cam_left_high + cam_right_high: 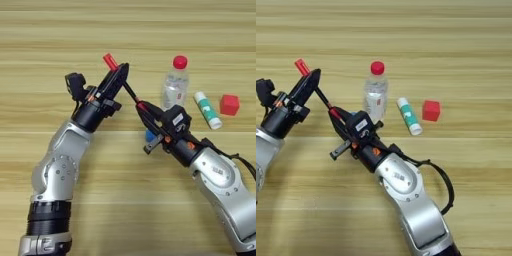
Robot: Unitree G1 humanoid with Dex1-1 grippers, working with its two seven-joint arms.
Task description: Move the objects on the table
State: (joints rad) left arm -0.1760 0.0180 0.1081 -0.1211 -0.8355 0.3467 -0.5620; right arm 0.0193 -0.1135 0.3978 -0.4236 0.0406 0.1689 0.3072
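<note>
A light wooden table [125, 210] fills the whole view from edge to edge, so no walls, floor, windows or other furniture can be seen. Its surface is pale honey-coloured wood with grain running horizontally in long plank-like bands, some slightly darker, crossed by thin brown streaks. The light is even and soft, coming from above, with only faint, short shadows lying on the wood and no bright glare anywhere on it.
</note>
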